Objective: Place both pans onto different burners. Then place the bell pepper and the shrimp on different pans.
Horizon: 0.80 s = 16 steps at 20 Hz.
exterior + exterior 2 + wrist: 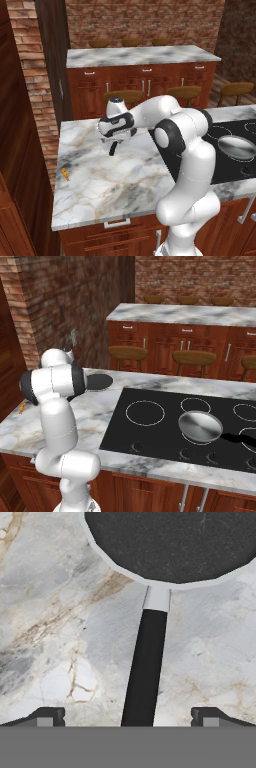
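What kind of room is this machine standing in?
It looks like a kitchen, computer-drawn: a marble counter with a black glass cooktop, a steel pan on it, and wooden bar stools by a second counter behind.

Marble counter point(125, 175): black pan point(175, 542), shrimp point(65, 174), cooktop point(165, 426) under steel pan point(200, 426).
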Motion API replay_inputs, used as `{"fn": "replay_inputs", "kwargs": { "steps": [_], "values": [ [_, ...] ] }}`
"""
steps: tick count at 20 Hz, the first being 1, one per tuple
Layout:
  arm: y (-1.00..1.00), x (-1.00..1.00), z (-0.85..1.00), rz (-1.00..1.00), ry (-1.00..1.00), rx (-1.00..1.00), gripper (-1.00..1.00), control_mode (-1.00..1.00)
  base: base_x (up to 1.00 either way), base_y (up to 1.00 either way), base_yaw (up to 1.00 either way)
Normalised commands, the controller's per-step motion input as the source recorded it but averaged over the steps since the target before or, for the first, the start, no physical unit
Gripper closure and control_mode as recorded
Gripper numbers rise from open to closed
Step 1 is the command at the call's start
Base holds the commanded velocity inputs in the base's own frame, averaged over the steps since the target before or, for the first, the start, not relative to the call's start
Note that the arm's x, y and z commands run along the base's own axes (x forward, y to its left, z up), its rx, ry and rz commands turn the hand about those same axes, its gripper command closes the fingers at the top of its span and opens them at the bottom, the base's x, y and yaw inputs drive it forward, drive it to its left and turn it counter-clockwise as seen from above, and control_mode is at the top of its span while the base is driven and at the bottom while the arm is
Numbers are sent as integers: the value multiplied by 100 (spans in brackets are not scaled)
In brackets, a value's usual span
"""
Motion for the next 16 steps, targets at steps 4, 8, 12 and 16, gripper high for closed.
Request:
{"fn": "replay_inputs", "kwargs": {
  "steps": [4,8,12,16],
  "values": [
    [0,0,-19,0,0,0,-100,-100,0,0,0],
    [0,0,-14,0,0,0,-100,-100,0,0,0],
    [0,0,-8,-2,0,0,-100,-100,0,0,0],
    [-1,0,0,-4,0,0,-100,-100,0,0,0]
  ]
}}
